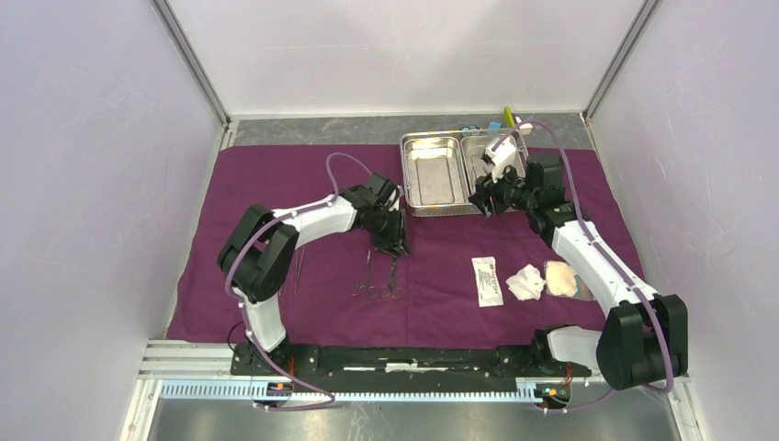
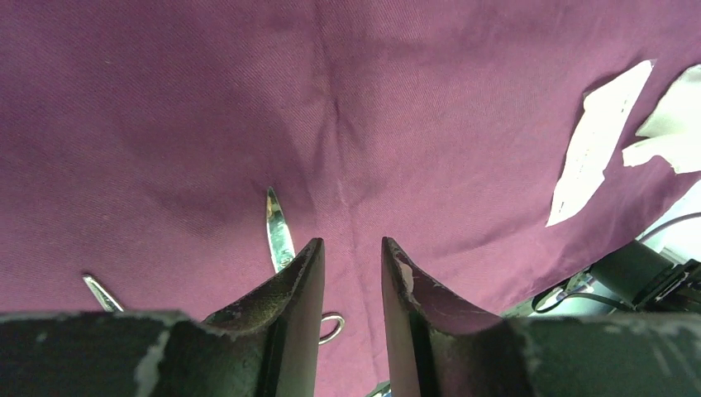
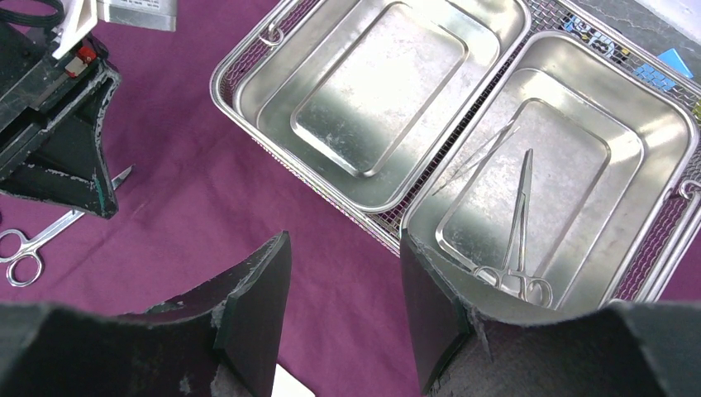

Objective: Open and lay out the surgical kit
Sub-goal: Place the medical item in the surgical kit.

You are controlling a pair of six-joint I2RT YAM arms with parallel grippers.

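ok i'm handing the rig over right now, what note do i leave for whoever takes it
Left gripper: open, empty, over the plum-purple cloth by the laid-out slim steel scissor-handled instruments.
Right gripper: open, empty, at the near edge of the shiny two-compartment steel tray.
Done: cloth spread; white flat packet and gauze pads laid out.
Left: one forceps-like instrument and a thin steel piece lie in the tray's right compartment; the left one is empty.

A robotics lab test cell. Plain pale panels [image 1: 92, 184] close in the worktop [image 1: 367, 129] at 9, 12 and 3 o'clock, joined by aluminium corner posts [image 1: 193, 64]. At 6 o'clock, a slotted aluminium rail [image 1: 367, 390] and black bar [image 1: 404, 356] carry the cabled left arm [image 1: 303, 220] and right arm [image 1: 588, 248]. A purple cloth [image 1: 276, 175] is laid out between them.
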